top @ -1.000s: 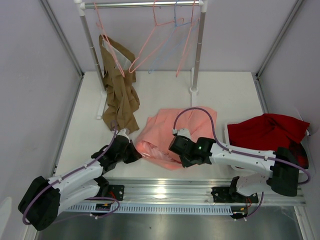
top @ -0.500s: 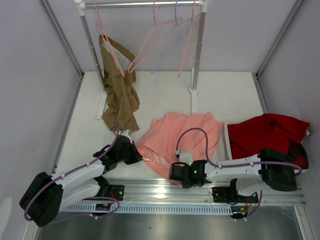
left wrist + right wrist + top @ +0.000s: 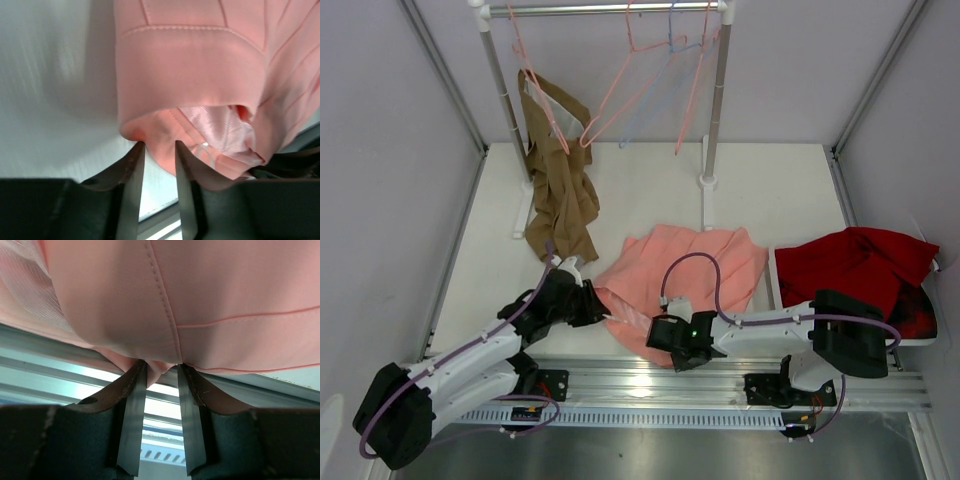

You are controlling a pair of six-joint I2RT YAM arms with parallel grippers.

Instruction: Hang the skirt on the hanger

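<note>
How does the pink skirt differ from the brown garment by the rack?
The skirt lies spread on the table, salmon pink, its near edge loose between the open fingers of the left gripper and right gripper. The brown garment hangs from the rack, tan, with no gripper on it. Both are soft fabric.

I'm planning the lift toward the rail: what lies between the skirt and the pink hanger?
Top view: only bare white table lies between the skirt and the hanger up on the rail; the rack's foot stands aside.
</note>
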